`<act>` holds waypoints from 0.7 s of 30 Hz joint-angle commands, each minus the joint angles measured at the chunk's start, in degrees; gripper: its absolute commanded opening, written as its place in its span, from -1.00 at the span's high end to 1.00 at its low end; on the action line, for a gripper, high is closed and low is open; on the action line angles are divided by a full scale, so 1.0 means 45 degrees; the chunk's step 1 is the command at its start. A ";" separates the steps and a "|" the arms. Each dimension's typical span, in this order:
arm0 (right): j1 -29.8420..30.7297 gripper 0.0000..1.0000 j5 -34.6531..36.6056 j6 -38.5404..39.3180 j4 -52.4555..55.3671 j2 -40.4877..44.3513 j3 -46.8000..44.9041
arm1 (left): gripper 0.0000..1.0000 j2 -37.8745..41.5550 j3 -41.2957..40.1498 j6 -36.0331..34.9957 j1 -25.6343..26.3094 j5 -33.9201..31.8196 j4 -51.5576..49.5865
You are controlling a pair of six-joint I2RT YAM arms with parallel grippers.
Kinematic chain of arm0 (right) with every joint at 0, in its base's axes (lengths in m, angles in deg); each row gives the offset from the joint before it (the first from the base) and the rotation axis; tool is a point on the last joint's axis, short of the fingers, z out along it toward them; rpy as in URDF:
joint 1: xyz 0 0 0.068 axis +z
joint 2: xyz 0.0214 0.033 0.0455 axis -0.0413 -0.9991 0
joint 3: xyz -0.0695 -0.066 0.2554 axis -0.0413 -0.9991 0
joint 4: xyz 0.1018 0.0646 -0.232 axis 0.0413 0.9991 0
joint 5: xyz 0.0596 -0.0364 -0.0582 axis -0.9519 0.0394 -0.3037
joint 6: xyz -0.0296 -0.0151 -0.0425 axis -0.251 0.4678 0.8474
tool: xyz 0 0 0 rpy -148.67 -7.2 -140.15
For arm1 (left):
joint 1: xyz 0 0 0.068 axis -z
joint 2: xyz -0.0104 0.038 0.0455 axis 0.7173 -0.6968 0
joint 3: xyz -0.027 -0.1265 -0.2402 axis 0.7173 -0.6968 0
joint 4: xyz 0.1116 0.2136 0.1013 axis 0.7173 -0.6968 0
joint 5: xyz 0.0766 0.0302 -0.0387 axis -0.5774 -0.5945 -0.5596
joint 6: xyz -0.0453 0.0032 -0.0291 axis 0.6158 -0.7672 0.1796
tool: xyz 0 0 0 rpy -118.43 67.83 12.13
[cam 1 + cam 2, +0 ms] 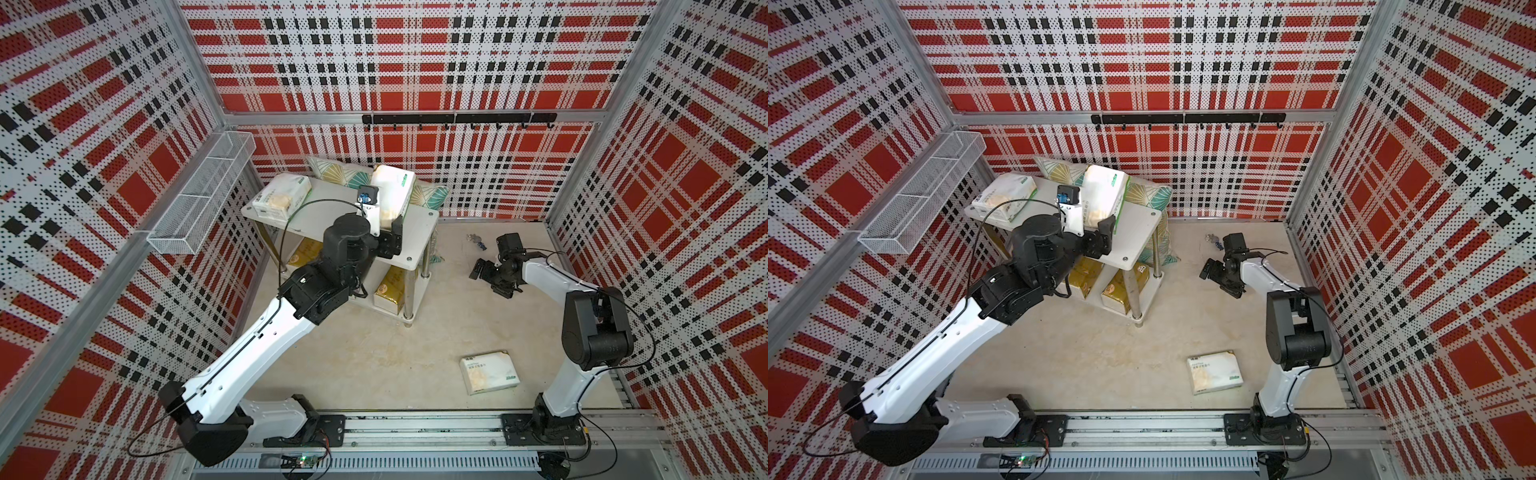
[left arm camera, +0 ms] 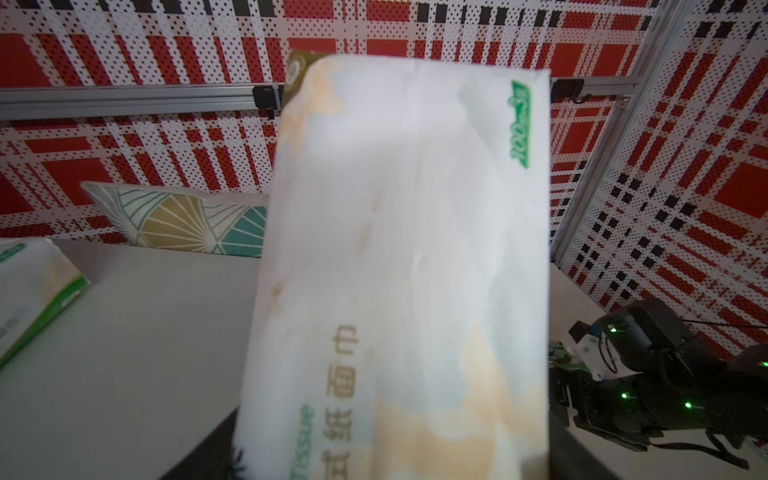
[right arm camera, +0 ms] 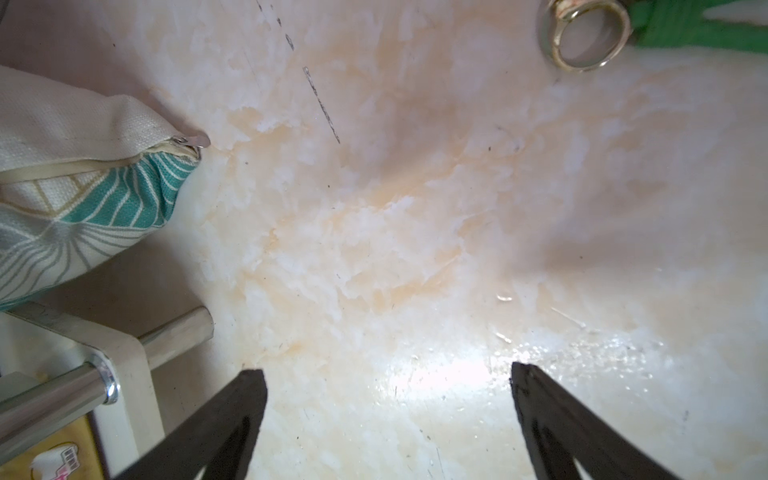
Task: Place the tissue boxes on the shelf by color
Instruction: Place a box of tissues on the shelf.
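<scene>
while left fingers (image 1: 397,227) clamp a white pack (image 1: 392,185), right fingers (image 3: 216,419) spread (plainest in wrist view).

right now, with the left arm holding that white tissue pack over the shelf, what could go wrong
1. The left gripper grips the white pack only at its lower end, and the pack stands tall and tilted. Let go like that, it may topple instead of lying flat.
2. The pillow lies just behind the back edge of the shelf. A pack that tips that way could land on it, off the shelf.
</scene>
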 commanded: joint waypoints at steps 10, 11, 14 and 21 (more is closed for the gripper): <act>-0.0052 -1.00 -0.0140 0.0086 -0.0127 -0.0025 0.0086 | -0.63 0.0808 -0.0125 -0.1344 -0.4356 0.2949 -0.0945; -0.0066 -1.00 -0.0142 0.0071 -0.0120 -0.0040 0.0086 | -0.64 0.0758 -0.0106 -0.1501 -0.4662 0.3333 -0.1017; -0.0066 -1.00 -0.0142 0.0093 -0.0157 -0.0020 0.0044 | -0.65 0.0622 -0.0012 -0.2061 -0.5544 0.3980 -0.1397; -0.0066 -1.00 -0.0186 0.0109 -0.0177 -0.0097 0.0008 | -0.64 0.0224 0.0140 -0.2853 -0.7961 0.6701 -0.1600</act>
